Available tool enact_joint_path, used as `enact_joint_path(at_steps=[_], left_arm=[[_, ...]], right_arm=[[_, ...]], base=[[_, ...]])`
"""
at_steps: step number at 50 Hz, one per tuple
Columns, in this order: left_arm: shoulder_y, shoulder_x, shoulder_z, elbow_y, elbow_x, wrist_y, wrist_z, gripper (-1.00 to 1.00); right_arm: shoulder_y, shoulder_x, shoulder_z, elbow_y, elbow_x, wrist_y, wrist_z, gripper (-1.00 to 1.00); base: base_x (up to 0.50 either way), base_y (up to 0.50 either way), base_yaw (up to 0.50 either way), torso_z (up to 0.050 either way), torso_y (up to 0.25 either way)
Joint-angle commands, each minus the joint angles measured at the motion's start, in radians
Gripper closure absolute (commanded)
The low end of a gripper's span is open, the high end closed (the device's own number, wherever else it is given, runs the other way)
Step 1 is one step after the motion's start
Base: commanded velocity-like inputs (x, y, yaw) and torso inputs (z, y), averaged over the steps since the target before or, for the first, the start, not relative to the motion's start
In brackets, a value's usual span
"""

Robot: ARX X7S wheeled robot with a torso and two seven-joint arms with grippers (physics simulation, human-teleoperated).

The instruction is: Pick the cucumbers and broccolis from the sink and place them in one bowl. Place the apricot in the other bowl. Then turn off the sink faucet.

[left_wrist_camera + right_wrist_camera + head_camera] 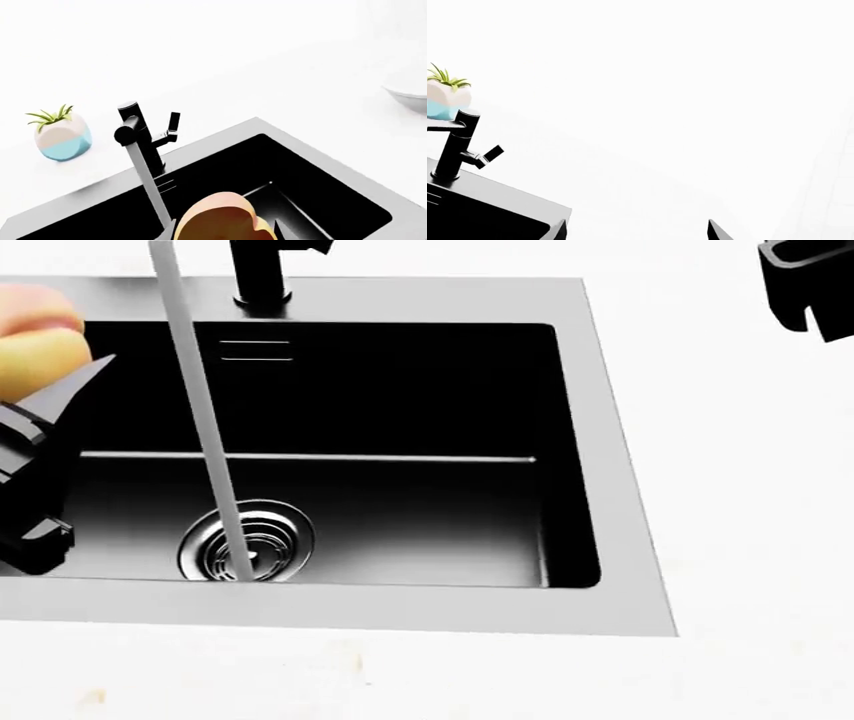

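Our left gripper (54, 365) is clamped around the apricot (34, 335), holding it above the left part of the sink (607, 440). Our right gripper (637, 232) hangs over the white counter (747, 540) with its fingers spread wide and nothing between them. Water (200, 420) streams from the sink faucet (143, 140) onto the drain (250, 540). A white bowl (408, 95) sits beyond the sink.

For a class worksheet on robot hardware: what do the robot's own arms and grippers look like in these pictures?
Little shows. The left gripper is black and blocky, with a pale grey, pointed finger tip. The right gripper is a matt black, angular housing at the head view's edge; its wrist camera shows two dark, tapered finger tips. No cables, markings or coverings are visible.
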Motion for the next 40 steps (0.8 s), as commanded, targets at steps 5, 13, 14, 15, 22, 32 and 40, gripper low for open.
enact_joint_path(at_steps=[5,13,14,15,22,32,40], left_arm=[[-0.020,0.026,-0.021,-0.005,-0.011,0.020,0.017,1.00],[-0.037,0.030,-0.020,-0.008,-0.021,0.016,0.013,1.00],[-0.040,0.030,-0.019,-0.007,-0.024,0.015,0.011,1.00],[-0.041,0.030,-0.019,-0.006,-0.025,0.015,0.010,1.00],[-0.061,0.042,-0.013,-0.009,-0.036,0.011,0.001,1.00],[-0.067,0.042,-0.012,-0.011,-0.040,0.009,0.001,1.00],[-0.078,0.043,-0.010,-0.009,-0.051,0.010,-0.007,1.00]], right_arm=[[0.018,-0.026,0.017,0.008,-0.007,-0.004,-0.015,-1.00],[0.023,-0.036,0.014,0.014,-0.010,-0.002,-0.017,-1.00],[0.026,-0.036,0.013,0.015,-0.007,-0.002,-0.016,-1.00],[0.027,-0.036,0.013,0.015,-0.006,-0.001,-0.015,-1.00],[0.025,-0.033,0.015,0.010,-0.001,-0.006,-0.013,-1.00],[0.034,-0.039,0.016,0.016,-0.003,-0.001,-0.012,-1.00],[0.045,-0.039,0.018,0.020,0.003,0.003,-0.005,-1.00]], base=[[0.00,-0.50,0.00,0.000,0.000],[0.00,-0.50,0.00,0.000,0.000],[0.00,-0.50,0.00,0.000,0.000],[0.00,-0.50,0.00,0.000,0.000],[0.00,-0.50,0.00,0.000,0.000],[0.00,-0.50,0.00,0.000,0.000],[-0.01,-0.50,0.00,0.000,0.000]])
